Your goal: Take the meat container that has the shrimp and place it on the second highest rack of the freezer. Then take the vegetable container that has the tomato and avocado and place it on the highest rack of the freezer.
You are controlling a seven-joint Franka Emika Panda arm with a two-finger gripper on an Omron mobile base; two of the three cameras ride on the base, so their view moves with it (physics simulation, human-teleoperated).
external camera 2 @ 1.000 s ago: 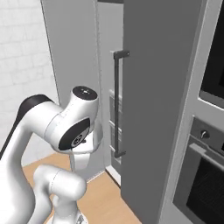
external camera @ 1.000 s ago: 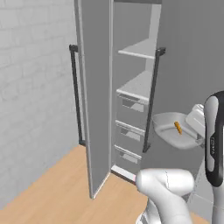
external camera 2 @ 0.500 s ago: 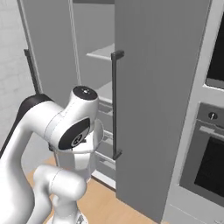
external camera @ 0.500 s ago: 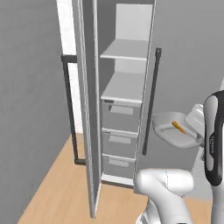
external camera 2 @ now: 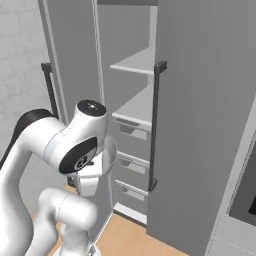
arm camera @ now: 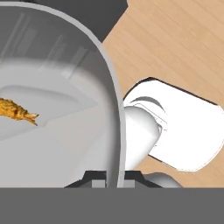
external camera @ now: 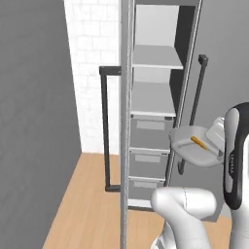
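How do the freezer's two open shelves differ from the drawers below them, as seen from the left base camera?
The upper shelf and lower shelf are flat, light-grey panels, open in front; the drawers are closed boxes in darker grey with recessed handles. The shelves are bare, while what the drawers hold is hidden. Both sit inside the open freezer, stacked one above another.

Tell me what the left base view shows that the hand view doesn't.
Left base view: the open freezer with its highest rack, the second rack below it, drawers underneath, the door's dark bar handle and the white brick wall.

Hand view: a close look at the container's rim with the gripper shut on it, and part of the robot's white base.

Both: the meat container with the shrimp in it, and the wooden floor.
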